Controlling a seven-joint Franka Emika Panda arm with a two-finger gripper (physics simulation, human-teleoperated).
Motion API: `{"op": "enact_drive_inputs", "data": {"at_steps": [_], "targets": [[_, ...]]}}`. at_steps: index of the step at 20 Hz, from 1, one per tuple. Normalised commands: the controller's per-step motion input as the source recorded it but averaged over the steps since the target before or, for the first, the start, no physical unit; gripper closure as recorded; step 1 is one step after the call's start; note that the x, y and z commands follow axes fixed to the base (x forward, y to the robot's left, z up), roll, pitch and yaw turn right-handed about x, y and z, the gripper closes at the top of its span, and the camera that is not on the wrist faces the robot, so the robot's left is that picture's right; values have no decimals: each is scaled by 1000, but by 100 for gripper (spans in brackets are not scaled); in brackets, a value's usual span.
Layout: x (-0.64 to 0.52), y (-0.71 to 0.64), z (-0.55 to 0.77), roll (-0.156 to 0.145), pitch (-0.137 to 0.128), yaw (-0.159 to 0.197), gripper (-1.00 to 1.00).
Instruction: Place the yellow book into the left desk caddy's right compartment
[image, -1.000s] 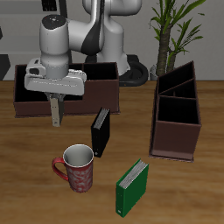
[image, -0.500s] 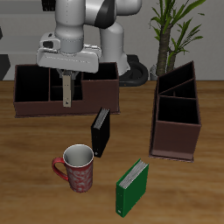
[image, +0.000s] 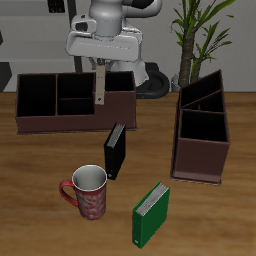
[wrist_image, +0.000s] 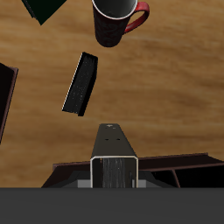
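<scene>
— Room around it?
— The yellow book (image: 100, 86) hangs over the long low caddy (image: 40, 116), clear of the black book (image: 116, 150) on the desk (image: 40, 215).
— Its axis?
— Vertical.
— Fingers?
— The gripper (image: 100, 68) is clamped on its top. The right desk caddy (image: 201, 160) stands well apart.

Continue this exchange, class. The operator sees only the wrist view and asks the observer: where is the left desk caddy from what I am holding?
Observer: The left desk caddy stands below the end effector, which grips the yellow book.
Operator: Is it divided inside?
Observer: Yes, the exterior view shows inner dividers splitting it into compartments.
Operator: I see only a green corner. What is it?
Observer: A green book, standing upright near the table's front edge.
</scene>
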Motion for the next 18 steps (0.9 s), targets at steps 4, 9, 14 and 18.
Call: {"op": "enact_drive_inputs", "data": {"at_steps": [4, 9, 14, 18], "targets": [[-45, 643, 295, 57, -21, 21, 100], [-14, 389, 245, 31, -30, 33, 100], [147, 534, 317, -13, 4, -18, 100], [34, 490, 302, 3, -22, 6, 100]]}}
